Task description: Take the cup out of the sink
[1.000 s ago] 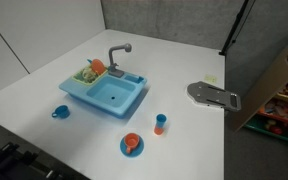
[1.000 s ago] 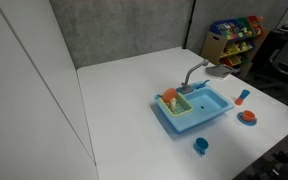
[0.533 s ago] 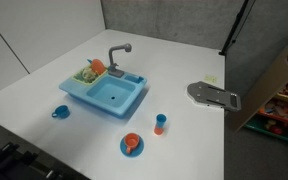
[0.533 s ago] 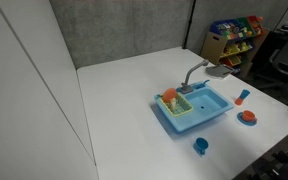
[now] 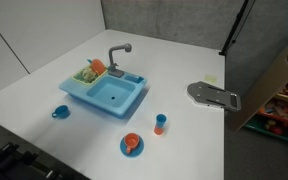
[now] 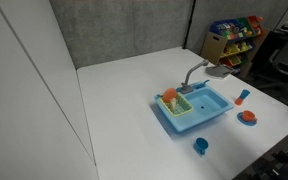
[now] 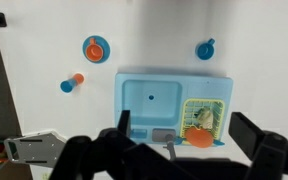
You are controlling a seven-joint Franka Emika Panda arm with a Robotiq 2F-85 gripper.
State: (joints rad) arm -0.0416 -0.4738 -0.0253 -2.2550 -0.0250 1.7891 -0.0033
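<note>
**tinker_joe:** Where's the cup (image 7: 205, 48) sitting right now? I'm looking down into the sink (image 7: 121, 100) in the wrist view and the basin is showing nothing but its drain.

**bolt_mia:** Yeah, it isn't lying in there at all. It's standing on the white table (image 7: 154, 30), past the sink's far long edge and well apart from it, off toward the end with the toy compartment (image 7: 206, 118). In an exterior view the cup (image 5: 60, 112) is sitting by itself just off one corner of the sink.

**tinker_joe:** And the gripper (image 7: 182, 128)?

**bolt_mia:** It's hanging high over the faucet (image 5: 113, 58) side with its fingers spread wide, pinching nothing. So the cup is lying straight across the sink from it, with the sink's long axis running crosswise in between. I'm guessing any reach would be going over the whole basin.

**tinker_joe:** What's it made of?

**bolt_mia:** It's all looking like smooth moulded plastic. The cup is squat, round and solid blue, with a tiny handle I'm not reading clearly. The sink is a light blue rectangle with rounded corners. Don't be mixing the cup up with the orange cup on its blue saucer (image 7: 96, 47) or the taller blue cup with the orange lower part (image 7: 72, 82).
</note>
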